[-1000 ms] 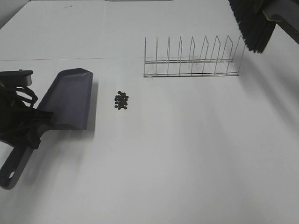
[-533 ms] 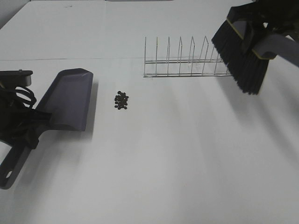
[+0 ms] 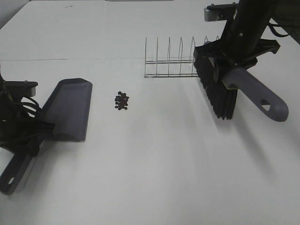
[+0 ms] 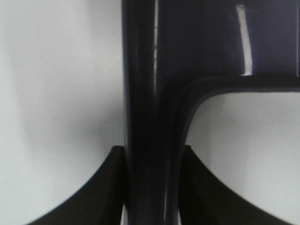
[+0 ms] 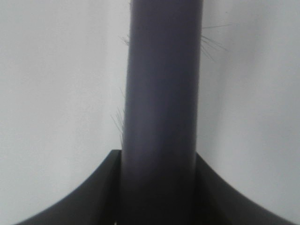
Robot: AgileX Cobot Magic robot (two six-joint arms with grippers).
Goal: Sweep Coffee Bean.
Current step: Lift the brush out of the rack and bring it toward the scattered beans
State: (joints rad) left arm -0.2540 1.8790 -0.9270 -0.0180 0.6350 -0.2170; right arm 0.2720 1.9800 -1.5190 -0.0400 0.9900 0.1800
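Two grippers, each closed on a tool handle. The left gripper (image 4: 152, 157) holds the dustpan (image 3: 70, 108) low, wide lip facing the coffee beans (image 3: 122, 100), apparently to receive them. The beans form one tight, roughly round cluster on the table (image 3: 154, 178), near that lip. The right gripper (image 5: 158, 159) carries the brush (image 3: 219, 96) beside the wire rack (image 3: 173, 61), bristles down, handle slanting away from the beans.

Left claw (image 4: 152, 161) clamps the dustpan handle (image 3: 12, 172), right claw (image 5: 159, 161) the brush (image 3: 218, 91).

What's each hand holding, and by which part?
Left hand grips the dustpan by its handle, near the pan; right hand grips the brush by its handle, near the bristle head.
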